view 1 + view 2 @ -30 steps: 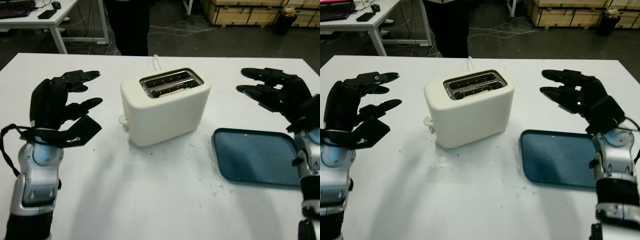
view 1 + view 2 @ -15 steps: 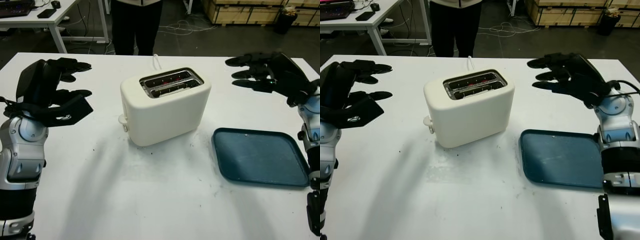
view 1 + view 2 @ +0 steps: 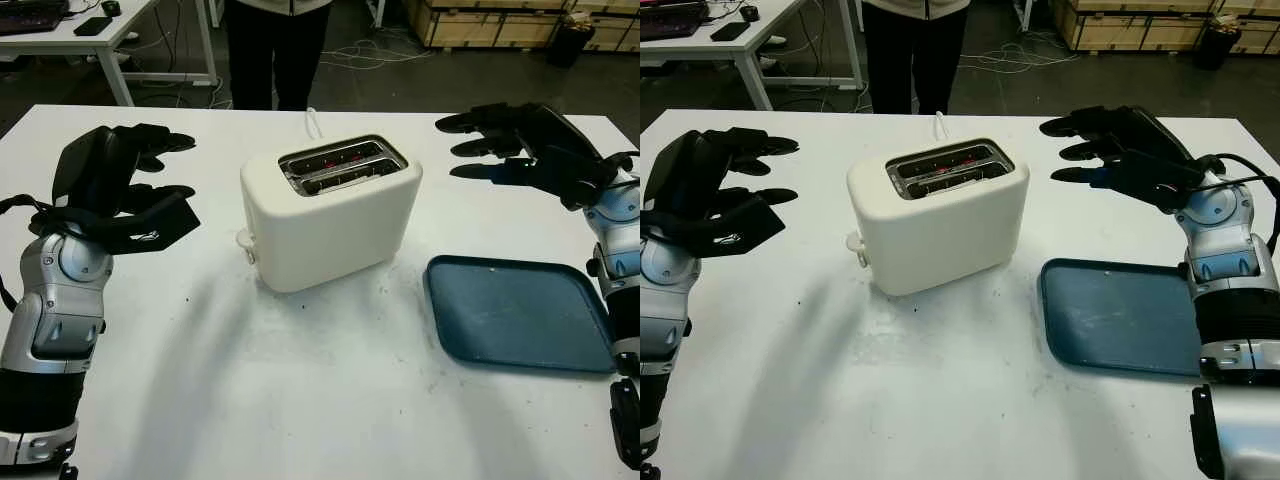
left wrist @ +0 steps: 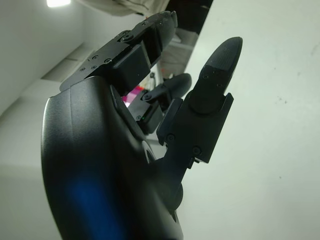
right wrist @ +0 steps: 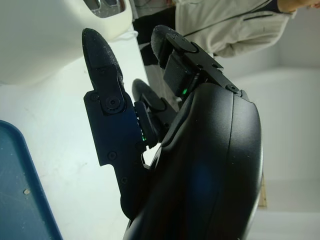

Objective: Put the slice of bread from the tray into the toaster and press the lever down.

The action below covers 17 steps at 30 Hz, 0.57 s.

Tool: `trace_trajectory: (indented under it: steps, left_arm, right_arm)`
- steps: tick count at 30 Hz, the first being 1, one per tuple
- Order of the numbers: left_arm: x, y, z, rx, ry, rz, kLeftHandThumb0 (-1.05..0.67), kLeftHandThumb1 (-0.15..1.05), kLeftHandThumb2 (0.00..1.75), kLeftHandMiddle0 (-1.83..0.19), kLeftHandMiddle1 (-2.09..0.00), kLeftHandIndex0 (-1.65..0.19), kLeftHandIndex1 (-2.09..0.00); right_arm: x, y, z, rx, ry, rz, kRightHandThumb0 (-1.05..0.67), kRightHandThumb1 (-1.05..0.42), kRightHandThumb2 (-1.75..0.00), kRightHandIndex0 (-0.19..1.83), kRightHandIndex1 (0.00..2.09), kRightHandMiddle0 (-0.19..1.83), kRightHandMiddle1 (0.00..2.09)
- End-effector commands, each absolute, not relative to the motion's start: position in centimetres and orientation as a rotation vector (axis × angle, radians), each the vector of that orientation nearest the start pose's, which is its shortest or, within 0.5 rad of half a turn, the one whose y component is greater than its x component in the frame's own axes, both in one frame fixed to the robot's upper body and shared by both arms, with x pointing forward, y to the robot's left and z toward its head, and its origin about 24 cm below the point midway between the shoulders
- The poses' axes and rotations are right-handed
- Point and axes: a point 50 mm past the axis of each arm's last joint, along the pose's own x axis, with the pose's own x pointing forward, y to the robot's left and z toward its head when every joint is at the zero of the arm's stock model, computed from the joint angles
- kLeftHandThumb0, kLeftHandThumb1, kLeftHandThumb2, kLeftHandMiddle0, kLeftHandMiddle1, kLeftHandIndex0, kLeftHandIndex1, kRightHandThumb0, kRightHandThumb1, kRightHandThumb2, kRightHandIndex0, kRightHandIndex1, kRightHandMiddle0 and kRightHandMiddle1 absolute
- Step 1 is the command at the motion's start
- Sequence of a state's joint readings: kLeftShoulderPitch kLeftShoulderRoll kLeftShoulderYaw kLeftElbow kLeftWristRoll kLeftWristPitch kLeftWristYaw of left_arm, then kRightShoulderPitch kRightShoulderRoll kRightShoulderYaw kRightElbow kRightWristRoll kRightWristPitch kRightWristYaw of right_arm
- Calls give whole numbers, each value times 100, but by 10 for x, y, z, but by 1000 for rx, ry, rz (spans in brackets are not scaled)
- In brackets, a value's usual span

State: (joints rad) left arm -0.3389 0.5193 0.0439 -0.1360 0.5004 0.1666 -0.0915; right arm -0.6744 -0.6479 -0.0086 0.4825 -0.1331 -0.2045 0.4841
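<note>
Left eye view shows the white toaster point(image 3: 330, 215) standing at the middle of the white surface point(image 3: 300, 400), its two slots facing up and glowing red inside. What fills the slots cannot be told from here. A small white lever knob point(image 3: 244, 240) sticks out low on the toaster's left end. To the right of the toaster, apart from it, lies the dark blue tray point(image 3: 515, 312); it carries no bread, only a few crumbs, and no slice shows anywhere on the surface.

Both hands are raised above the surface and hold nothing. The left hand point(image 3: 125, 190) hovers to the left of the toaster, open, its fingers pointing toward it. The right hand point(image 3: 515, 150) hovers to the right of the toaster, beyond the tray's far edge, open as well. A person point(image 3: 275, 45) stands past the far edge of the surface.

With the tray bare and the slots lit, the loading and pressing look already done, though the lever's height is hard to judge. If the lever is not fully down, the left hand sits nearest and would need to come down onto the knob.
</note>
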Motion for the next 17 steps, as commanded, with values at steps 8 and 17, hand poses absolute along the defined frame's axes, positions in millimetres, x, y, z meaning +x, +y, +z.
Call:
trace_trajectory:
  steps: [8, 17]
  left_arm:
    - [305, 217, 186, 1000, -333, 124, -39, 72, 0, -85, -58, -95, -3]
    - [301, 217, 184, 988, -333, 124, -39, 72, 0, -82, -61, -94, -2]
  right_arm:
    - [353, -243, 191, -809, -209, 341, -50, -85, 0, 77, 0, 65, 0]
    - [351, -243, 191, -802, -215, 352, -49, -85, 0, 77, 0, 66, 0]
